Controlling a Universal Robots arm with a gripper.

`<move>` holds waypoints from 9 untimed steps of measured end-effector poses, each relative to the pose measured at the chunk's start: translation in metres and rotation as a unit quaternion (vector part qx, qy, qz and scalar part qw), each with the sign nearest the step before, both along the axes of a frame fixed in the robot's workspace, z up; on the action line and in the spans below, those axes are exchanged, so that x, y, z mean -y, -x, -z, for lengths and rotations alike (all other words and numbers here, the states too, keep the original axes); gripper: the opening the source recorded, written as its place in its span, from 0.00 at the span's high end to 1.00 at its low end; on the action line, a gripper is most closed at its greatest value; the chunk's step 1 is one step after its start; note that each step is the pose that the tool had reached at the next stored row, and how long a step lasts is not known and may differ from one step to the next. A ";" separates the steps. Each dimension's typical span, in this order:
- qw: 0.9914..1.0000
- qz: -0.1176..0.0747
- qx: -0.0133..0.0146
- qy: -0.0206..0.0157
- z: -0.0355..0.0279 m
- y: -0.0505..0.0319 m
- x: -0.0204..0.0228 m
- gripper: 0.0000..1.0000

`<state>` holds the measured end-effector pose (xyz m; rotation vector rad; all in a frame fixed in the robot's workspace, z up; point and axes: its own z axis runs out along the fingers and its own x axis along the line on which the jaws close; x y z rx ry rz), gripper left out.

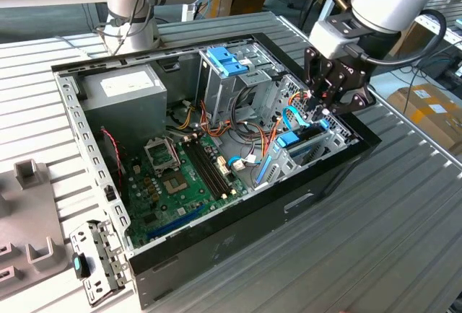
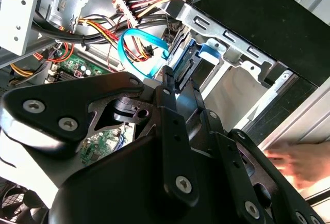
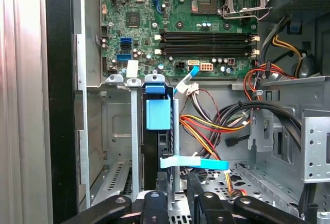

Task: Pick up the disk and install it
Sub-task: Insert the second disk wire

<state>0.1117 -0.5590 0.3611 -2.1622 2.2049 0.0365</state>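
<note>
1. Your gripper (image 1: pixel 325 116) is down inside the open computer case (image 1: pixel 238 252). It sits at the drive cage (image 1: pixel 333 142), along the case's edge on the exterior view's right.
2. The disk (image 1: pixel 292 140) stands on edge in that cage, in a slot between the cage's grey metal walls. The blue rails frame the dark body, and a blue end tab faces the motherboard (image 1: pixel 180 176).
3. Tool state: I can't tell whether it's clamped on the disk or released. Both wrist views show it right at the disk's near edge, but the contact itself isn't readable.
4. A thin blue cable (image 3: pixel 193 163) runs across the disk's edge, just beside the gripper.
5. The power supply (image 1: pixel 123 86) fills the case's corner nearest the arm's base (image 1: pixel 130 10), well apart from the cage.
6. Heads-up: a person's hand (image 2: pixel 304 162) (blurred) is just outside the case's edge by the cage, in the second wrist view.
7. The case lies on its side on the slatted metal table (image 1: pixel 404 241).
</note>
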 end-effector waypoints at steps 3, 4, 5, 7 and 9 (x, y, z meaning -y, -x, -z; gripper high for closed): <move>1.000 0.000 0.000 0.000 0.0000 0.0000 -0.0006 0.71; 1.000 0.000 0.000 0.000 -0.0001 0.0000 -0.0008 0.71; 1.000 0.000 0.000 0.000 0.0000 0.0000 -0.0010 0.71; 1.000 0.000 0.000 0.000 0.0000 0.0000 -0.0014 0.71; 1.000 0.000 0.000 0.000 0.0000 0.0000 -0.0020 0.71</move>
